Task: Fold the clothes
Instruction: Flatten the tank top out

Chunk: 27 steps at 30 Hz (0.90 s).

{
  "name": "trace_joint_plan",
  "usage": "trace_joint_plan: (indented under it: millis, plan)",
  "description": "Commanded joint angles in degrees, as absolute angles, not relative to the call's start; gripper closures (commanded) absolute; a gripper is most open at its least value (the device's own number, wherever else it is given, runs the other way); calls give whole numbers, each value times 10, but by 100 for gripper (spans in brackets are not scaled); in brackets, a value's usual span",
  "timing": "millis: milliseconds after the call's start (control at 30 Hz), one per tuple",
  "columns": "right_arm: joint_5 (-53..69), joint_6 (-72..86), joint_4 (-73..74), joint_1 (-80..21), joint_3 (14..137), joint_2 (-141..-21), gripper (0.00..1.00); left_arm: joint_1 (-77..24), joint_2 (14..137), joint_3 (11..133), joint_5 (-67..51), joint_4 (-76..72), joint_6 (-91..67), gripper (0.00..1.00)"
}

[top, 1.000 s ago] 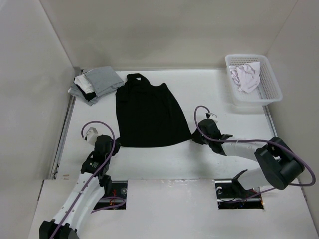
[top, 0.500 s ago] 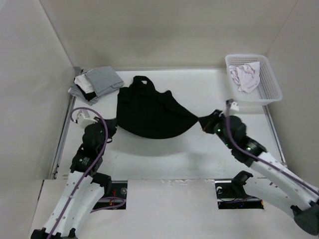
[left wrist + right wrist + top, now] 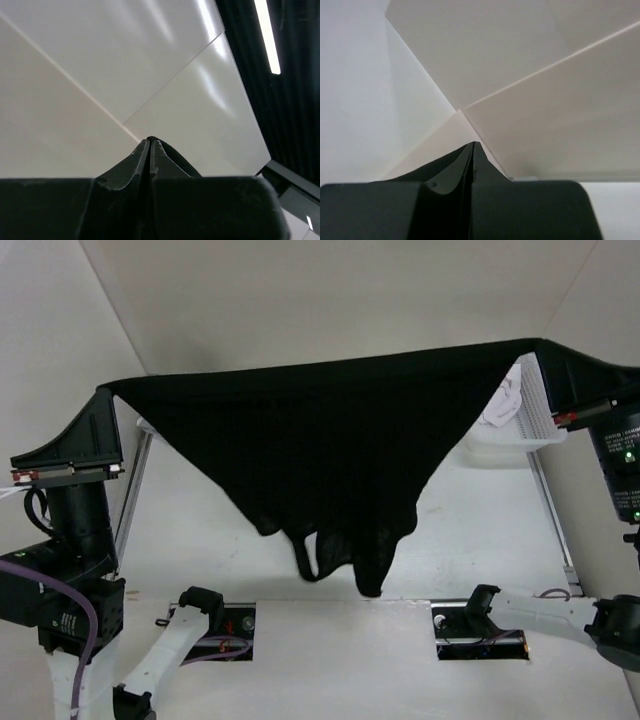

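Left tool [image 3: 106,392] and right tool [image 3: 541,342], held high, pinch the clothes [image 3: 330,440].

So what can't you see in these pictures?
Top view: the black top, stretched between the left gripper and right gripper, hides the far half of the table and part of the basket.
Wrist views: both cameras face bare walls; the table is mostly out of frame.
The top's label: not visible anywhere.

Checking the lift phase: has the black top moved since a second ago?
Yes. The black top rose off the table: it lay flat left of the basket, now hangs stretched, overlapping it.
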<state>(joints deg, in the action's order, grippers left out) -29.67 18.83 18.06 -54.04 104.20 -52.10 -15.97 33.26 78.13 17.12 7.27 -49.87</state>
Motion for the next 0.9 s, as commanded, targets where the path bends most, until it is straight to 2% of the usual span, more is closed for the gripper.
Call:
trace_joint_plan:
  millis: [0,100,267,433,633,867]
  plan:
    - [-298,122,243,-542,1120,-591,100,-146,387,815,181,64,-470,99]
    - [-252,132,261,-467,1154,-638,100,-138,417,815,177,61,-462,99]
    - [-77,239,229,-305,1068,-700,100,-131,473,718,175,27,-464,99]
    - [12,288,178,-223,1040,-805,100,-74,613,685,117,-19,-492,98]
    - [51,316,174,-170,1152,-914,100,-38,819,837,16,-23,-524,98]
    - [68,319,236,-159,1345,-958,100,-29,827,985,-8,2,-519,98]
